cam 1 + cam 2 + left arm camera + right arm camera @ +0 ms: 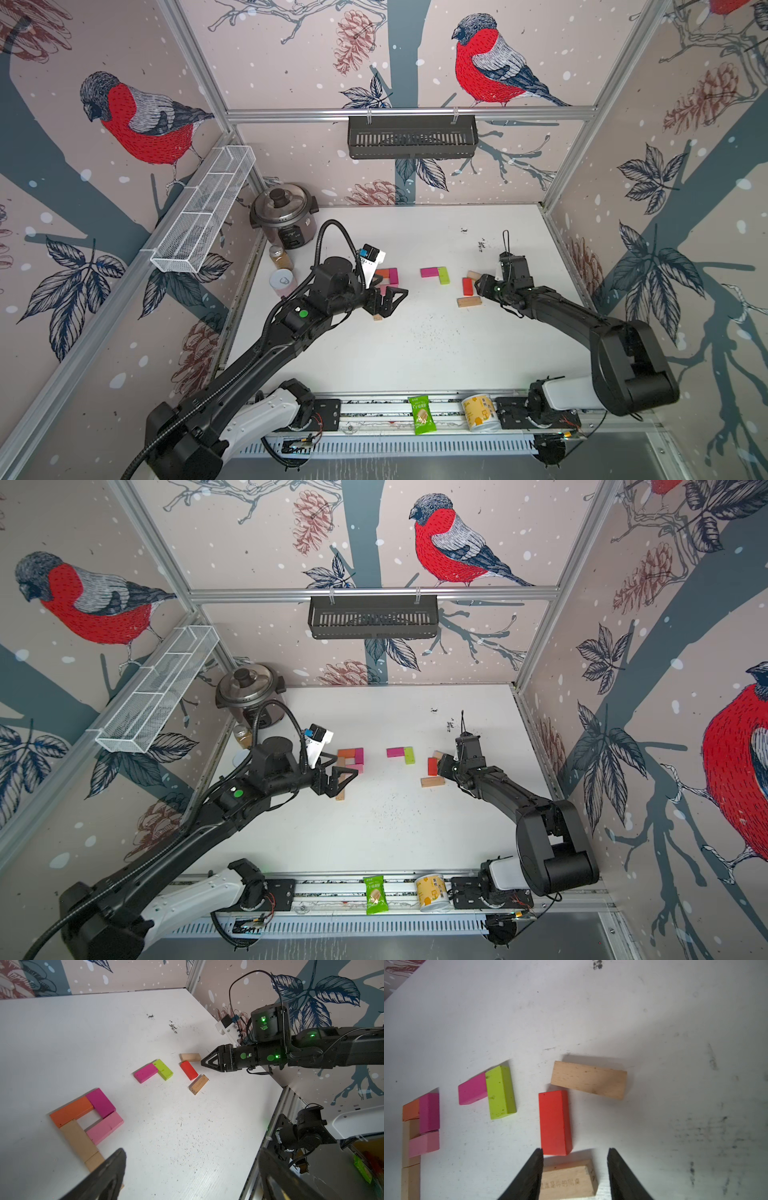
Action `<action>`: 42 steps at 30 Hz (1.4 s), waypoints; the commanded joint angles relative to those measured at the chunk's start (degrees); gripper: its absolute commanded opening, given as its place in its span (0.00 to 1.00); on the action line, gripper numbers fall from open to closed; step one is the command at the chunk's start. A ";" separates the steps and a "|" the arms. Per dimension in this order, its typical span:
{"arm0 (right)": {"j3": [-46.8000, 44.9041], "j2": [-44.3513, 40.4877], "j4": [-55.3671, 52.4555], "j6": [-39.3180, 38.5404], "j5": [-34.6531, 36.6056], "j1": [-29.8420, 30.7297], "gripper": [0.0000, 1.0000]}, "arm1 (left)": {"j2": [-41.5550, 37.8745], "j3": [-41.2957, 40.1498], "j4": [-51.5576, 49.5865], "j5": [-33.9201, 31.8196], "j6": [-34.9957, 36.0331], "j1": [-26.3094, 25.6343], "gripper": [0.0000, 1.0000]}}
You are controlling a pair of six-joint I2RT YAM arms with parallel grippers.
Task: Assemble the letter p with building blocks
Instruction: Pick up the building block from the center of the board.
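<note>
- Orange block (pixel 71 1110), magenta block (pixel 100 1102) and light pink block (pixel 105 1127) ringed a small bare square on the desk (pixel 415 340). Each touched the next, and a wood bar (pixel 78 1139) ran down from the orange one as a stem. I judged this a readable P.
- Just below the stem sat a short wood piece (pixel 94 1160), end to end with it.
- A second magenta block (pixel 145 1072) and a lime green block (pixel 163 1069) lay well apart from the letter, touching in an L.
- Farther towards my right arm lay a red block (pixel 554 1123), with a plain wood block (pixel 588 1080) near one end and an engraved wood block (pixel 568 1181) just beside the other.
- My right tool (pixel 575 1150) was low over the engraved block with its jaws partly apart. The block lay flat between them with a gap on one side, so I judged nothing was gripped.
- My left tool (pixel 192 1151) hung over the foot of the stem, spread wide and empty.
- I judged the step in hand to be handling the loose cluster on the right. The next move called for either closing squarely across the engraved block's narrow width or lifting straight up, without nudging the red block.
- At the rear corner stood a rice cooker (pixel 284 214), and on the front rail lay a green snack packet (pixel 423 414).
</note>
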 commanded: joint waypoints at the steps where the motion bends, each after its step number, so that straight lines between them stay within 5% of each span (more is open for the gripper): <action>1: 0.77 2.50 1.65 -0.04 -0.33 -0.71 0.44 | -4.41 -3.12 -1.05 -3.10 -1.73 -0.15 0.98; 18: 3.43 8.88 -0.80 -1.76 5.70 2.80 0.31 | -11.65 -9.00 -2.17 -5.17 -3.12 -0.09 0.98; 42: -2.87 -2.02 -5.98 4.26 10.58 14.67 0.27 | -14.84 -9.50 -2.08 -5.08 -3.17 0.07 0.98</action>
